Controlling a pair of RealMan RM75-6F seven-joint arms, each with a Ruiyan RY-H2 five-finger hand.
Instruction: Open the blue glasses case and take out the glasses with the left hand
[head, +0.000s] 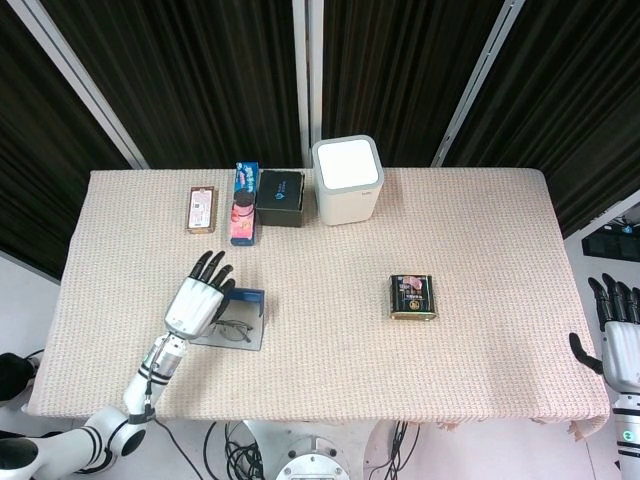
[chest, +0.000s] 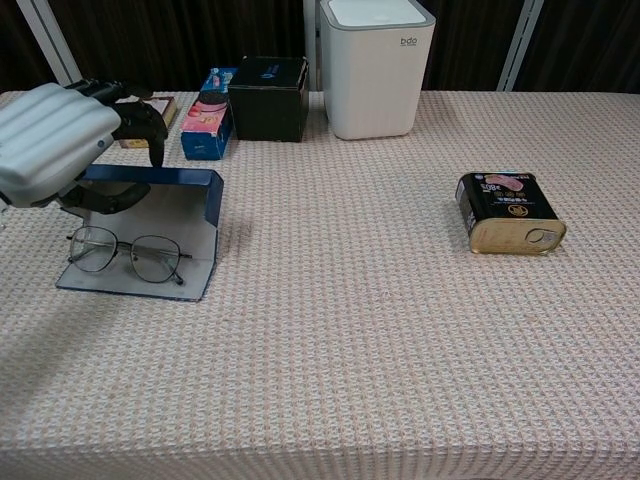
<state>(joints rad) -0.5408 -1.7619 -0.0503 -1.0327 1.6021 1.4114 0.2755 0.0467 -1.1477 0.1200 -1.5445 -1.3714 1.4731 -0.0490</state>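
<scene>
The blue glasses case (head: 247, 302) (chest: 150, 178) lies open at the table's front left, its back wall upright and its grey flap (chest: 175, 232) flat on the cloth. Thin-rimmed glasses (chest: 125, 255) (head: 232, 328) lie flat on the flap, free of any finger. My left hand (head: 197, 297) (chest: 55, 140) is over the left end of the case with its fingers spread past the upright wall and its thumb under the palm; it holds the wall between thumb and fingers. My right hand (head: 618, 335) hangs beyond the table's right edge, fingers apart and empty.
A white bin (head: 347, 180) (chest: 375, 65), a black box (head: 281, 197) (chest: 268, 97), a blue-and-pink box (head: 244, 203) (chest: 205, 125) and a small flat packet (head: 201, 209) line the far edge. A dark tin (head: 412, 296) (chest: 508, 212) lies right of centre.
</scene>
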